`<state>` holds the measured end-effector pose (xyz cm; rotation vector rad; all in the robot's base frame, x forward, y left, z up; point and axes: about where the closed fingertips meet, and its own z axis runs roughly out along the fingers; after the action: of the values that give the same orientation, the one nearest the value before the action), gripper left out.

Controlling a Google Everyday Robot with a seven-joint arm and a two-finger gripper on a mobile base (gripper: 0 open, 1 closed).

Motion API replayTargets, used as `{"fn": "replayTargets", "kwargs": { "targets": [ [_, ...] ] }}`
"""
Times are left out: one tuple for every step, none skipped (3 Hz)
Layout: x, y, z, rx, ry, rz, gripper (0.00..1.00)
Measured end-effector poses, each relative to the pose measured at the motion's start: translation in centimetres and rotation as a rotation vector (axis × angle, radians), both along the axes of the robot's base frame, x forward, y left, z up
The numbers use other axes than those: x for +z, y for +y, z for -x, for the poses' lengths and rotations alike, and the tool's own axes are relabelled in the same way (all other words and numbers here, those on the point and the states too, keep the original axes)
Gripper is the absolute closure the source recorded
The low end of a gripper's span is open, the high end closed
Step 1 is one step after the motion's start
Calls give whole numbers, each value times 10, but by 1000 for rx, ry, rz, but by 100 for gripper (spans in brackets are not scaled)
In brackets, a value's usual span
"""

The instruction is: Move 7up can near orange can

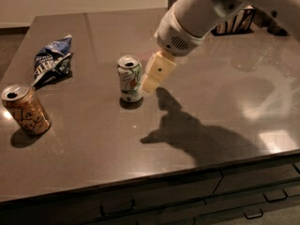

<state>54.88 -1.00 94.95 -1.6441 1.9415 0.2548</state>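
The 7up can [129, 78] stands upright near the middle of the dark table, white with green marks and a silver top. The orange can [26, 109] stands tilted at the left front, copper with dark cursive lettering. My gripper [154, 75] hangs from the white arm that reaches in from the upper right. Its cream fingers [158, 68] are just right of the 7up can, close beside it, well above the table.
A crumpled blue-and-white snack bag [52, 60] lies at the left back. A dark basket [234, 20] stands at the back right behind the arm. The table's front edge [150, 179] runs above drawers with handles.
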Motion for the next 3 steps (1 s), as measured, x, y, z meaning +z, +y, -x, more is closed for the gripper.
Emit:
{"fn": "replayTargets", "kwargs": {
  "targets": [
    [-11,27,-13,25,18,-39,0],
    [-23,41,-23,33,39,-65,0],
    [-31,49,-30,36,53,-85,0]
  ]
}}
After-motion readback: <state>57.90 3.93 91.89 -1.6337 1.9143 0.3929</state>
